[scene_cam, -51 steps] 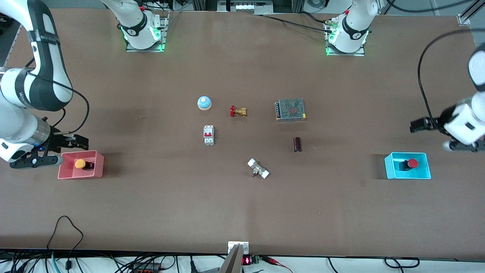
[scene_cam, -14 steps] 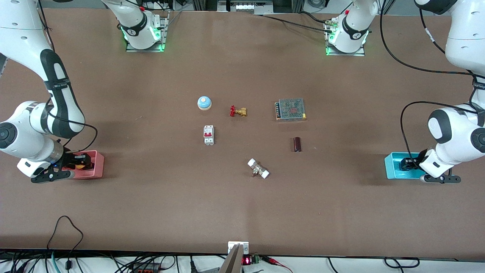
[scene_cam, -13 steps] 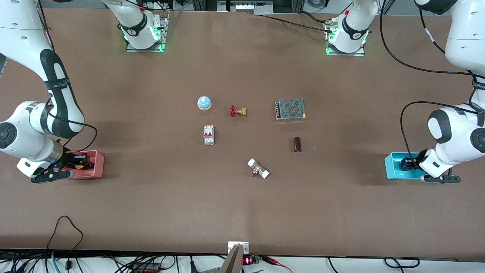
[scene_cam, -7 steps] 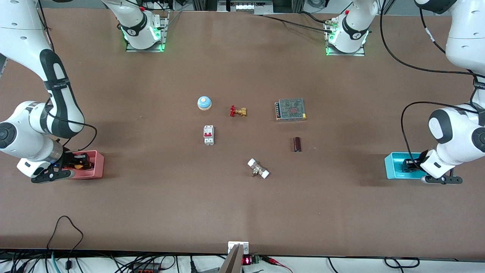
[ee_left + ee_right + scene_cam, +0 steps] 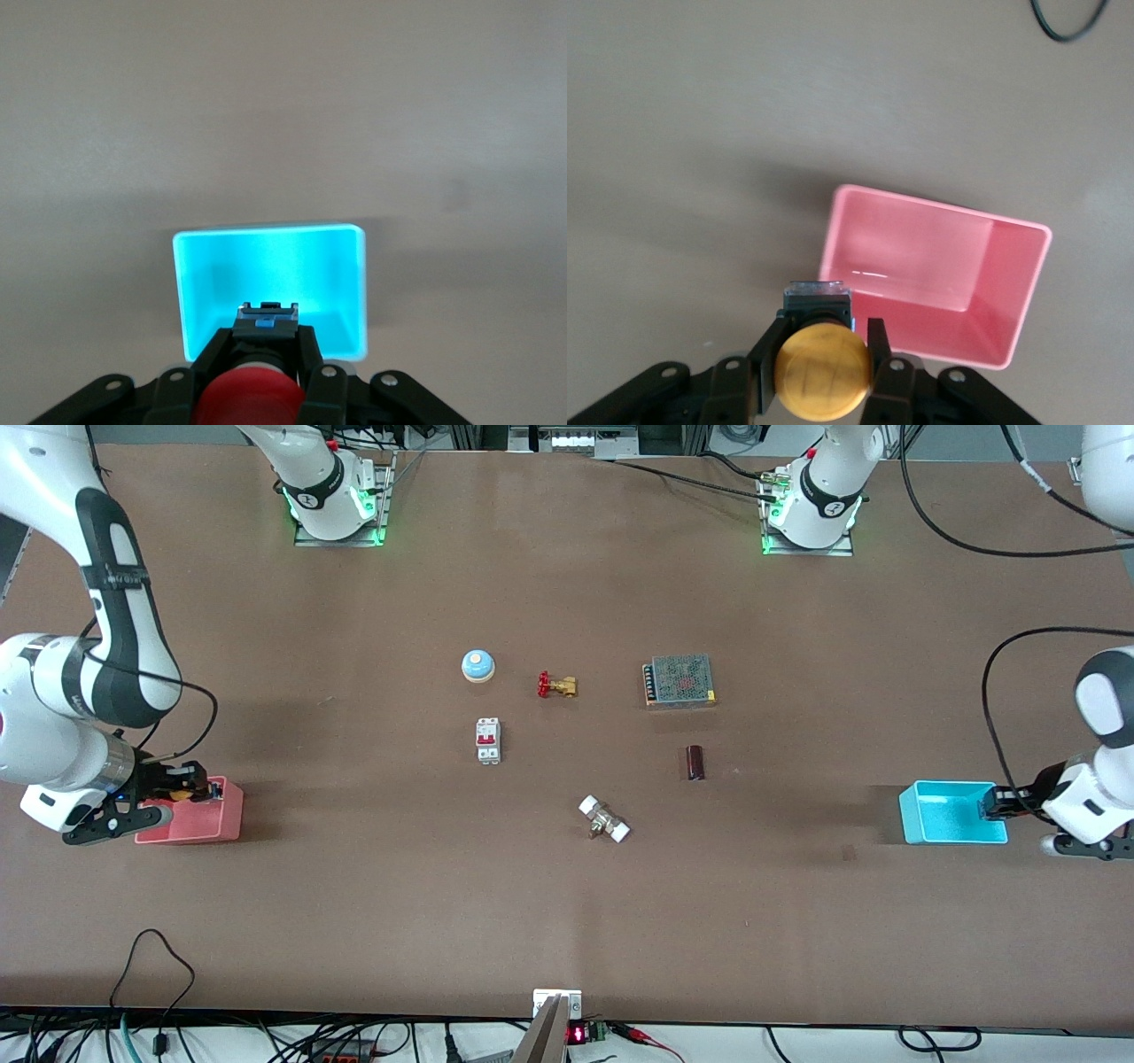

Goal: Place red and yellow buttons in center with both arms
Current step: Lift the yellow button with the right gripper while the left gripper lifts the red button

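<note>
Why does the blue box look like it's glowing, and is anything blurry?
In the left wrist view the cyan bin is overexposed, so it glows, and the red button close to the lens is blurred. In the right wrist view a glare streak marks the pink bin. In the front view soft shadows lie beside both bins.

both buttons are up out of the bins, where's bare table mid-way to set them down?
Free: the brown patch ringed by the breaker, brass valve, dark cylinder and white fitting. Also free: the wide strip nearer the camera than that fitting. Crowded: the row of bell, valve and metal box.
</note>
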You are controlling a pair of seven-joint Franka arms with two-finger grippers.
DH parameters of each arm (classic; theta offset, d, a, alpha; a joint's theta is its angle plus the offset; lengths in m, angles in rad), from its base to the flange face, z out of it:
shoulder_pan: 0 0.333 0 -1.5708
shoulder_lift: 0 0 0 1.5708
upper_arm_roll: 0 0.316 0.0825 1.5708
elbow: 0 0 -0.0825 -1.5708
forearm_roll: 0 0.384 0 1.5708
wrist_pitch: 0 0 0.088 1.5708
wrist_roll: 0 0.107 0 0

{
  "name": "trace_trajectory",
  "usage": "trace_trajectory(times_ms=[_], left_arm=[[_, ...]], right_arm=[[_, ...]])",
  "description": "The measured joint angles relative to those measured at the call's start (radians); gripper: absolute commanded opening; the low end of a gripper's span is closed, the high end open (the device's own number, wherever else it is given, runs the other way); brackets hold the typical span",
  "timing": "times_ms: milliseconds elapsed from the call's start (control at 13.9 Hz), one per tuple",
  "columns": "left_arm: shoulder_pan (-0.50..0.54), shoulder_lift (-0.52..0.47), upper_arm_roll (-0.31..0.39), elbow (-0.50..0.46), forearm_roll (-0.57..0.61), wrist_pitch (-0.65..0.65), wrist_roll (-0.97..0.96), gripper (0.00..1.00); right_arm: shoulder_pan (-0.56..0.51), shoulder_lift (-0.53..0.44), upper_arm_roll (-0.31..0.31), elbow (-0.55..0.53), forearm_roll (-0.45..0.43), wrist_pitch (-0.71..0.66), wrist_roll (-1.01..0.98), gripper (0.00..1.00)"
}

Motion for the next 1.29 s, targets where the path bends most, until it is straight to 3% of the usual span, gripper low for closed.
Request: trace_trajectory(times_ms=[288, 576, 719, 935, 1151, 1223, 1295], left_arm=[[-0.094, -0.029, -0.035, 0.038, 0.0, -0.123, -0.1, 0.25], [-0.236, -0.011, -0.042, -0.051, 0.0, -0.107, -0.267, 0.25], [-0.277, -0.002, -0.044, -0.123, 0.0, -0.031, -0.336, 0.25], [-0.323, -0.004, -0.045, -0.283, 0.0, 0.185, -0.43, 0.26], [-0.333, -0.022, -0.064, -0.459, 0.0, 0.391, -0.497, 0.27], [-0.334, -0.027, -0.072, -0.498, 0.0, 0.431, -0.51, 0.3], [-0.336, -0.029, -0.076, -0.533, 0.0, 0.487, -0.52, 0.45]], right_arm=[[0.044, -0.048, 0.103, -0.003, 0.004, -0.132, 0.234, 0.4], [0.101, -0.042, 0.188, -0.07, 0.005, -0.073, 0.447, 0.39], [0.16, -0.034, 0.198, -0.138, 0.005, 0.039, 0.532, 0.39], [0.233, -0.01, 0.199, -0.242, 0.004, 0.211, 0.597, 0.39], [0.247, 0.005, 0.199, -0.282, -0.01, 0.275, 0.599, 0.39], [0.247, 0.008, 0.199, -0.284, -0.019, 0.282, 0.599, 0.39], [0.247, 0.009, 0.198, -0.284, -0.021, 0.286, 0.599, 0.39]])
